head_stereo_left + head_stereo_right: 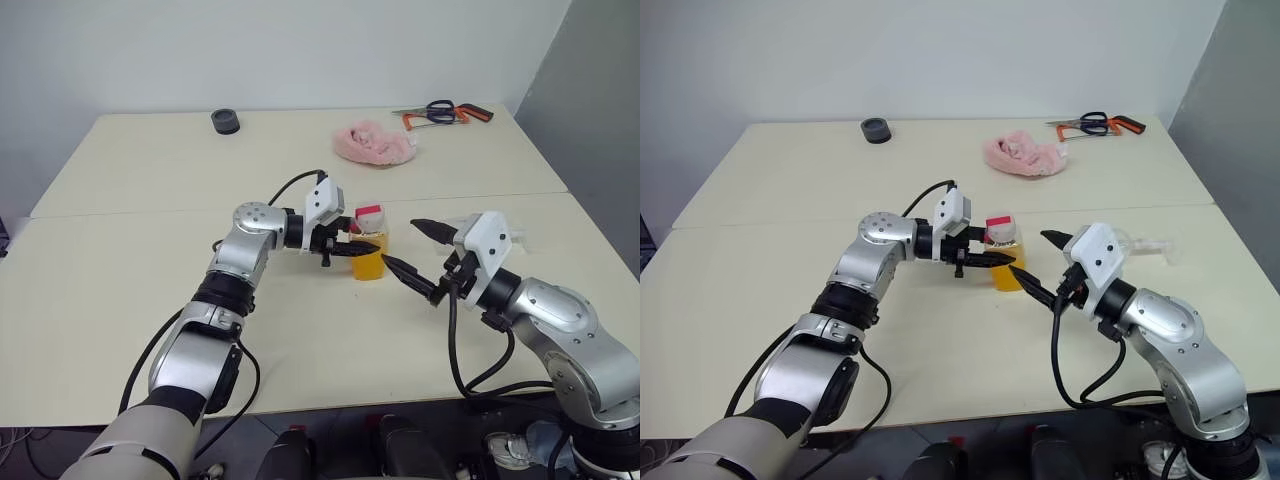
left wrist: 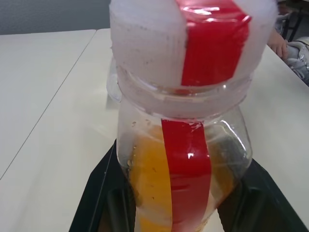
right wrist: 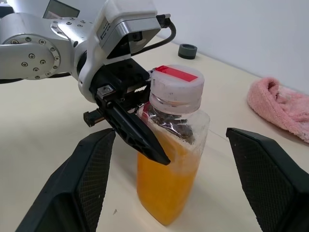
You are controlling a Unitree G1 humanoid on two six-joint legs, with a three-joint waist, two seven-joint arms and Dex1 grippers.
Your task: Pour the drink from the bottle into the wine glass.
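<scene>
The bottle (image 1: 369,243) stands upright near the middle of the table (image 1: 150,290), its white cap with a red strip (image 3: 175,83) on. The orange drink (image 3: 161,193) fills its lower part. My left gripper (image 1: 362,250) reaches in from the left and is shut on the bottle's body, just below the neck. My right gripper (image 1: 398,241) is open right of the bottle, and in the right wrist view its wide-apart fingers (image 3: 91,179) flank the bottle without closing on it. A clear shape, seemingly the wine glass (image 1: 1148,246), shows behind my right wrist, mostly hidden.
A pink cloth (image 1: 375,143) lies at the back of the table. A small black ring (image 1: 227,122) sits at the back left, and scissors and an orange-handled tool (image 1: 445,112) at the back right corner. A seam (image 1: 130,212) runs across the table.
</scene>
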